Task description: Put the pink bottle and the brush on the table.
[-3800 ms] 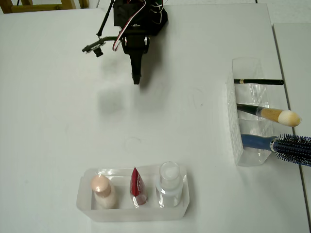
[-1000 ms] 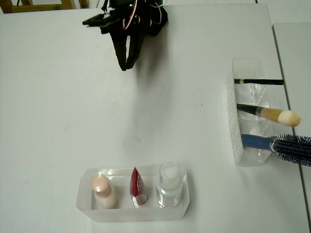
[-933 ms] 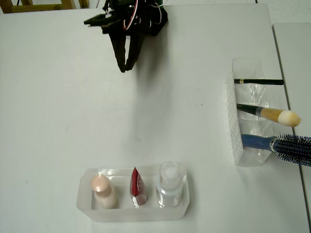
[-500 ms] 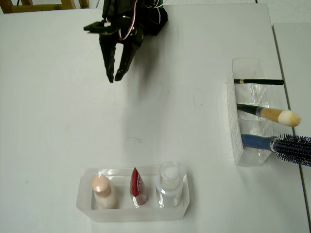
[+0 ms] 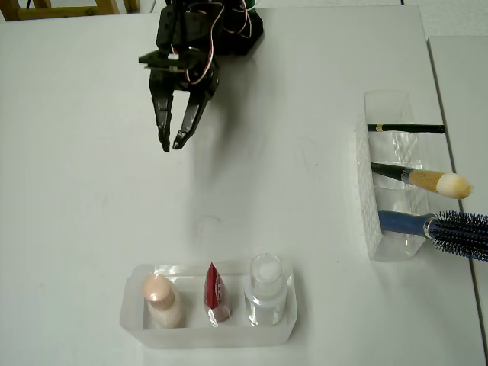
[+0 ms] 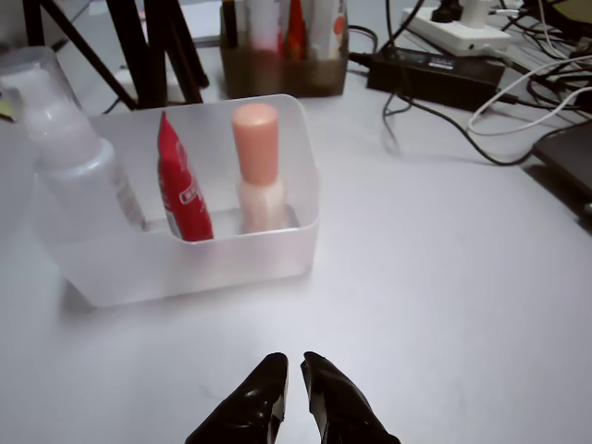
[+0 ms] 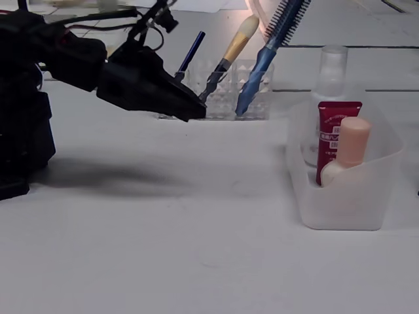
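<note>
While the tool (image 5: 169,145) is hanging above the white counter (image 5: 91,191) with its two fingers slightly apart and nothing between them, the frosted tray (image 5: 133,324) is sitting well apart from it, toward the lower edge of the overhead view.

Tray contents, overhead view, left to right: the pink bottle (image 5: 161,299) is standing upright at the left end; a red pointed tube (image 5: 216,293) is standing in the middle; a clear bottle with a white cap (image 5: 266,287) is standing at the right end. In the wrist view the order is reversing, with the pink bottle at the tray's right end.

A second container, a clear holder (image 5: 389,183), is sitting to the right of the tray and further up in the overhead view. Three items are leaning out of it over its right side: a thin black pencil (image 5: 406,128), the brush (image 5: 424,179) with its cream tip pointing away from the tray, and a blue-handled hairbrush (image 5: 442,227).

Wrist view: the fingertips (image 6: 268,388) are pointing toward the tray, with bare counter between.
</note>
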Controlling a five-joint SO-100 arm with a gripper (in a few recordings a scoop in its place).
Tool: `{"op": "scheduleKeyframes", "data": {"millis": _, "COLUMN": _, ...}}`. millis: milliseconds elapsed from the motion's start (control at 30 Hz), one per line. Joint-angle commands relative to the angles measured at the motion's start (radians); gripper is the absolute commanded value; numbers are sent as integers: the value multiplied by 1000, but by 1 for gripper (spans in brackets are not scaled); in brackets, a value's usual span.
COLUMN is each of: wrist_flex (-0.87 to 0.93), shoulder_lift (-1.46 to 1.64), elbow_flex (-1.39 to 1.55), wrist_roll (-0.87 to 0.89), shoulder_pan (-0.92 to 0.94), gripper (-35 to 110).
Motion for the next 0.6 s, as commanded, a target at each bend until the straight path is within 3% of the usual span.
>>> {"op": "scheduleKeyframes", "data": {"millis": 0, "wrist_flex": -109, "shoulder_lift": -69, "elbow_flex": -17, "wrist_roll": -41, "shoulder_pan": 11, "gripper": 0}}
{"op": "scheduleKeyframes", "data": {"millis": 200, "wrist_flex": -387, "shoulder_lift": -313, "elbow_flex": -51, "wrist_roll": -89, "shoulder_pan": 11, "gripper": 0}}
{"op": "scheduleKeyframes", "data": {"millis": 567, "wrist_flex": -617, "shoulder_lift": -601, "elbow_flex": -192, "wrist_roll": -86, "shoulder_pan": 11, "gripper": 0}}
